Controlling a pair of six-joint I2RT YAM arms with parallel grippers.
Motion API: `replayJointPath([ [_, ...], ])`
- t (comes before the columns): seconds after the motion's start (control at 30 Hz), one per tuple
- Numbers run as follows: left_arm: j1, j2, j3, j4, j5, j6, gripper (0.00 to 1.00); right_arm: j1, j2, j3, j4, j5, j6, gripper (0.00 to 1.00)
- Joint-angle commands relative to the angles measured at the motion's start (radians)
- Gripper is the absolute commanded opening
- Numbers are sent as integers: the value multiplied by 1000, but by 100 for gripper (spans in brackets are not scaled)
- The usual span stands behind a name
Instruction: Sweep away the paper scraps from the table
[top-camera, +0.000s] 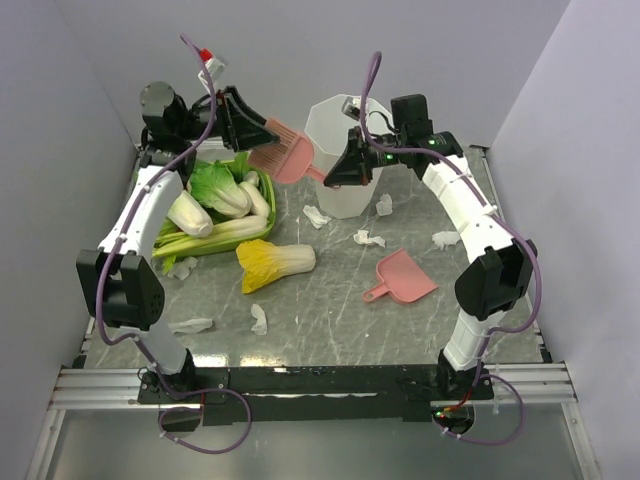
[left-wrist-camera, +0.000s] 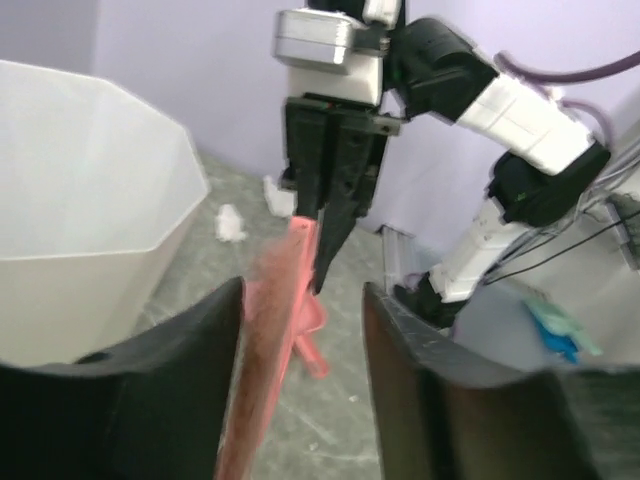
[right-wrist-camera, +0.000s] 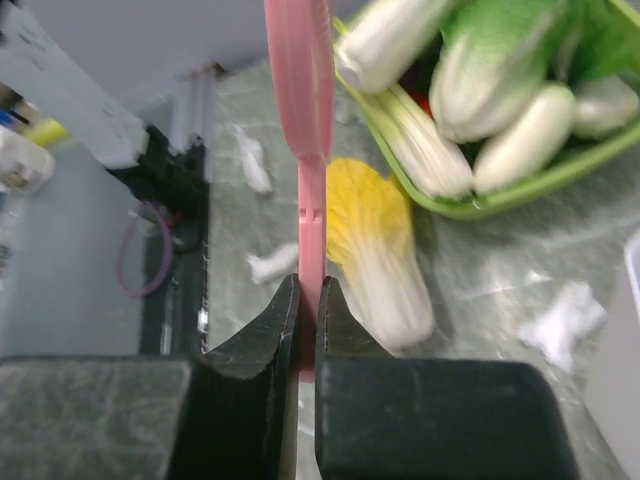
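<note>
Treat the paper scraps (top-camera: 368, 238), strewn over the tabletop (top-camera: 330, 300) around the dustpan (top-camera: 400, 277), as feather-light, soft and quick to scatter: herd with the brush (top-camera: 288, 157), never pinch, with right jaws clamped on its handle, left jaws spread wide about its head, gripping nothing.

**A:** Are both arms built alike?

**B:** Yes. The left arm (top-camera: 150, 210) and the right arm (top-camera: 470, 205) have glossy white links and chunky black joint housings (top-camera: 125, 285).

**A:** Any cables?

**B:** 1 purple cable (top-camera: 374, 72) loops along each arm down to the black bases (top-camera: 180, 385). The left arm's cable ends in a red-and-white tip (top-camera: 207, 57).

**A:** And the end effectors?

**B:** The left end effector (left-wrist-camera: 303, 288) has 2 thick matte-black fingers (left-wrist-camera: 180, 380). The right end effector (right-wrist-camera: 307, 285) looks the same, faintly mottled. The right wrist carries a silver camera box (left-wrist-camera: 320, 38) and a small green light (top-camera: 432, 143).
</note>
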Motion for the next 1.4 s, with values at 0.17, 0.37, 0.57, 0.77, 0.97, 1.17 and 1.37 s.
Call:
replayJointPath([
  [0.17,21,3,452,-1119,-131,1128,72,-7,33,277,-522,283,-609,0],
  [0.37,-129,-5,533,-1482,-370,1726,74,50,17,285,-553,478,-787,0],
  [0.57,-239,-91,321,-1416,-470,1830,73,122,33,310,-522,565,-787,0],
  [0.77,-267,-79,289,-1410,-498,1787,60,164,17,302,-483,553,-767,0],
  [0.97,-267,-76,272,-1398,-481,1747,30,171,-3,276,-444,544,-755,0],
  [1.17,-200,-76,204,-1280,-395,1570,1,90,-20,268,-291,367,-489,64],
  [1.37,-20,-50,134,-830,-27,911,1,-85,-31,211,-36,95,-48,91],
])
